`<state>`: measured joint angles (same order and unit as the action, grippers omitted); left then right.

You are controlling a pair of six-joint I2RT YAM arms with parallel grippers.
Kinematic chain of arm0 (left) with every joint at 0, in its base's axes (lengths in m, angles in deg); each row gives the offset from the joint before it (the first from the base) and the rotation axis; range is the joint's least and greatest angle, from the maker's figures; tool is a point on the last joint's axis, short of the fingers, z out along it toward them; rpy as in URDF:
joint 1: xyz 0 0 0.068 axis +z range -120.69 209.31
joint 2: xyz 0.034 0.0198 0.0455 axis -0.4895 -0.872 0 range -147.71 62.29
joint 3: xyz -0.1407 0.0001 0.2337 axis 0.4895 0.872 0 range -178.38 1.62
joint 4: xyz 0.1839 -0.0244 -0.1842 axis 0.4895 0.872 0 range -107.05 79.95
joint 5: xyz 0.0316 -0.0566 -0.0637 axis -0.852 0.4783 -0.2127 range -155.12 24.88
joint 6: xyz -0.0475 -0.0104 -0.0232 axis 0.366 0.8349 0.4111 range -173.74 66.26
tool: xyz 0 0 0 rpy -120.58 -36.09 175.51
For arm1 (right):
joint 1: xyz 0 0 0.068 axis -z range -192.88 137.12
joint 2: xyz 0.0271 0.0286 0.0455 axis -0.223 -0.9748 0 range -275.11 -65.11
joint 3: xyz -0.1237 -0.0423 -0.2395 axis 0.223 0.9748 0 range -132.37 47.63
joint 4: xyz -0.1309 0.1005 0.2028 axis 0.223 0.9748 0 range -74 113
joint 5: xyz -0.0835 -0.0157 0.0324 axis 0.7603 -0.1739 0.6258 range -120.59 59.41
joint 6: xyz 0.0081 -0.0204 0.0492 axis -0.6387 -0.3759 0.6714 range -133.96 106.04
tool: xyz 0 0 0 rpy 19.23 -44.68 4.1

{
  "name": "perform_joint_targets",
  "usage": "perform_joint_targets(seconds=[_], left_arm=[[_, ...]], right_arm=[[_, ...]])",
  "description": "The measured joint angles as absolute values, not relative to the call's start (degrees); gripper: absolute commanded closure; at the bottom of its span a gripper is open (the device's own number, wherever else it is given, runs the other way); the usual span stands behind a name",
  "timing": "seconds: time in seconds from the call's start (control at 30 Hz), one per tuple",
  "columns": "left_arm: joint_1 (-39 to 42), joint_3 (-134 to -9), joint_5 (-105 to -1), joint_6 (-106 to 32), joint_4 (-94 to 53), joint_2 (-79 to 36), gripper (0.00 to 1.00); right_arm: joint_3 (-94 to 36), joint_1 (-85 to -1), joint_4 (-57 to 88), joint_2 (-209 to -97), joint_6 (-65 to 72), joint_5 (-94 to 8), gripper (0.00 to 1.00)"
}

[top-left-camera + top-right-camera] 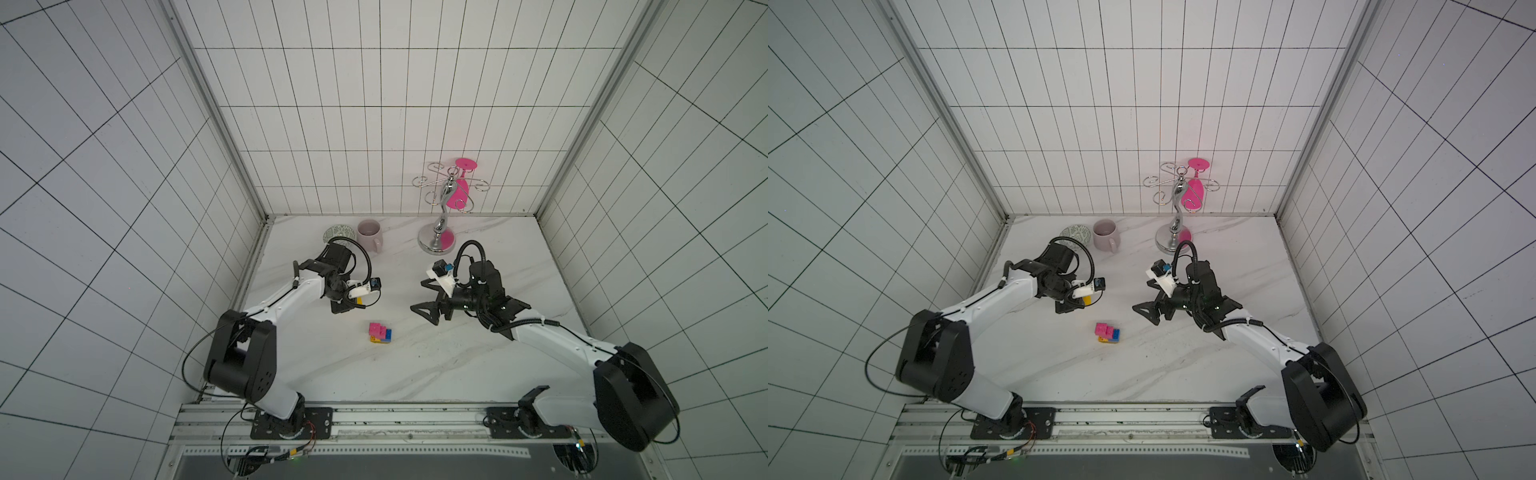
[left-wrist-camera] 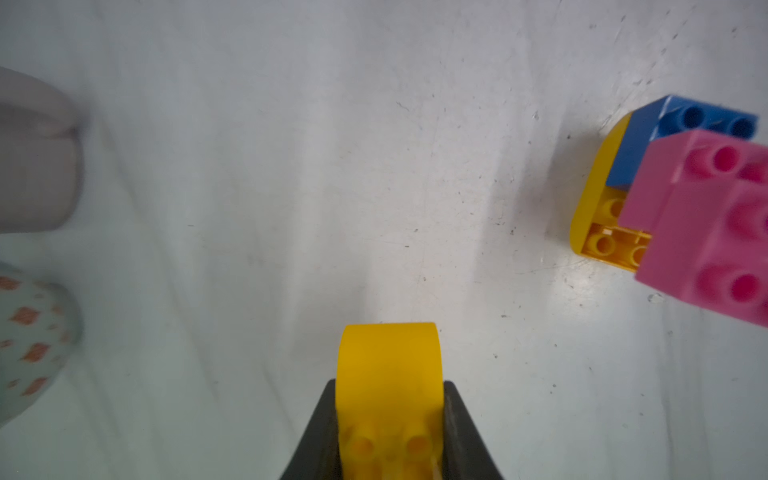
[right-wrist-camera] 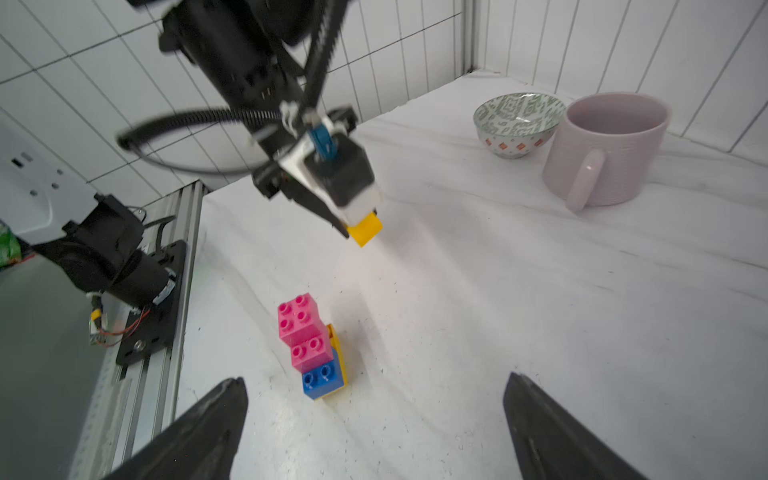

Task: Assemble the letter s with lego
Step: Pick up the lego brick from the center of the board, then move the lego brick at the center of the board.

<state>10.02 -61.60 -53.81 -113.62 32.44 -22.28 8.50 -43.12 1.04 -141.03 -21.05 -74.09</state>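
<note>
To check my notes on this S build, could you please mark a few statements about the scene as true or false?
1. The left end effector is shut on a yellow brick. True.
2. The right end effector grips a pink brick. False: its jaws stand wide open with nothing between them.
3. The brick cluster on the table combines pink, blue and yellow bricks. True.
4. The pink glass stands upright on the table. False: it hangs upside down from the metal rack.
</note>
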Motion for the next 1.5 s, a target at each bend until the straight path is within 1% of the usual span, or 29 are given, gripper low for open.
perform_joint_targets(seconds=[0.1, 0.23, 0.37, 0.53, 0.7, 0.87, 1.0, 1.2, 1.23, 1.27, 1.5], left_arm=[[9.36, -63.48, -52.56, -112.96, 34.80, -15.09, 1.00], [6.00, -64.35, -50.73, -111.81, 37.97, -9.76, 1.00], [3.18, -64.37, -48.91, -109.62, 40.88, -8.69, 1.00], [2.59, -64.37, -47.19, -106.56, 41.16, -8.06, 1.00], [1.17, -63.91, -47.51, -105.79, 40.95, -7.62, 1.00], [0.66, -60.59, -48.24, -105.36, 40.62, -5.15, 1.00], [0.60, -58.58, -49.02, -105.12, 40.57, -3.84, 1.00], [0.58, -57.20, -49.37, -104.70, 39.11, -3.64, 1.00], [0.58, -56.92, -49.44, -104.68, 38.80, -3.64, 1.00], [0.58, -56.59, -49.52, -104.64, 38.50, -3.64, 1.00], [0.58, -55.63, -49.90, -104.26, 37.25, -3.62, 1.00]], right_arm=[[10.25, -44.63, 1.37, -143.30, -24.83, -75.82, 0.00], [12.06, -49.53, 1.39, -147.63, -29.45, -75.01, 0.00], [15.52, -53.90, -4.25, -152.59, -30.06, -71.93, 0.00], [16.52, -57.33, -11.35, -160.87, -30.32, -67.21, 0.00], [16.24, -57.92, -22.32, -166.90, -30.71, -65.09, 0.06], [15.25, -57.94, -31.24, -172.04, -30.10, -63.73, 0.12], [13.96, -58.09, -34.96, -174.79, -29.34, -63.73, 0.17], [13.44, -58.77, -38.69, -176.59, -28.09, -63.97, 0.17], [13.44, -58.82, -39.20, -176.61, -27.92, -64.10, 0.19], [13.44, -58.99, -39.70, -176.61, -27.89, -64.23, 0.22], [13.29, -59.51, -42.56, -176.61, -27.22, -65.57, 0.24]])
